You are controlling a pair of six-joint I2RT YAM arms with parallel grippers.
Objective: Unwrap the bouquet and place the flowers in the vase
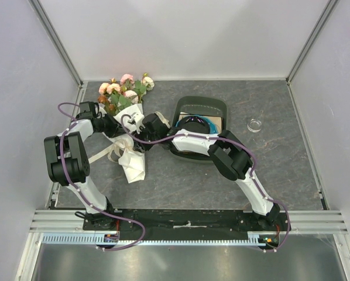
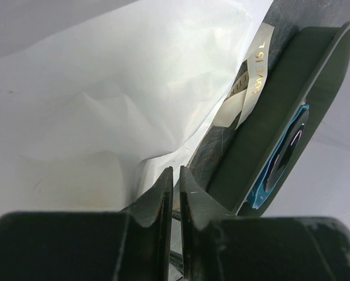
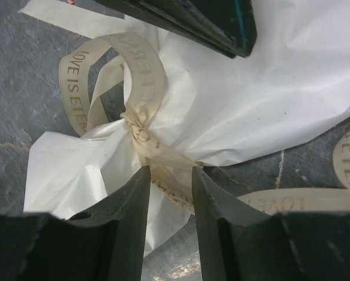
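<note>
Straddling the ribbon, right fingers half-open.

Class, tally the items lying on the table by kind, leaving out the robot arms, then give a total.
Bouquet: 1
Glass vase: 1
Green tray: 1
Blue-rimmed plate: 1
Total: 4

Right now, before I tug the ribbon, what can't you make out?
Left wrist view: whether the left gripper pinches the paper wrap; its fingers hide the contact.
Every view: the stems, hidden inside the wrap.
Right wrist view: ribbon tails, cut off at the right edge.
Top view: vase contents, too small.
</note>
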